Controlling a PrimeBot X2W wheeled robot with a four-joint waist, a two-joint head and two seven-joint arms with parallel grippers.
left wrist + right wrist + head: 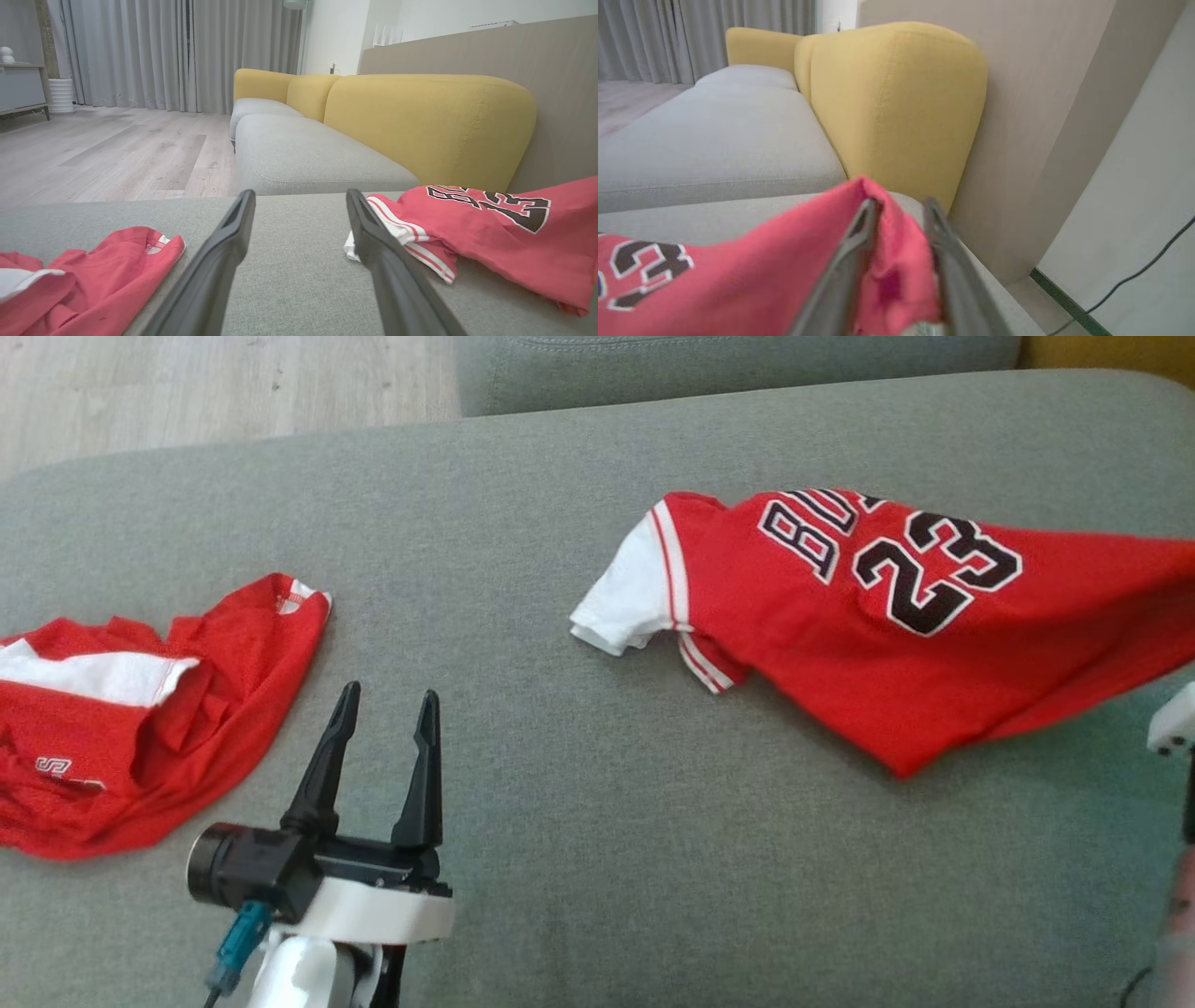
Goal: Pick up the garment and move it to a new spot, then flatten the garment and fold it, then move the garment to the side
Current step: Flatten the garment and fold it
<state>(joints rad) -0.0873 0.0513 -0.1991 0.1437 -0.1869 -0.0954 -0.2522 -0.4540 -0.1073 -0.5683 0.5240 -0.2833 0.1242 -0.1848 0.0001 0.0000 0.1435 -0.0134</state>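
The garment (896, 644) is a red jersey with white sleeve trim and a black "23". It lies on the grey sofa seat (560, 859) at the right, and its right end is pulled up off the cushion. In the right wrist view my right gripper (899, 205) is opening around a bunched fold of the garment (738, 275), with red cloth between the fingers. My left gripper (389, 695) hovers open over the bare seat at lower left, holding nothing. In the left wrist view the left gripper (300, 193) has the garment (490, 233) to its right.
A second crumpled red and white garment (140, 728) lies at the seat's left edge, just left of my left gripper. A yellow backrest (896, 102) and a beige wall stand beyond the seat's right end. Wooden floor (117, 149) lies past the far edge.
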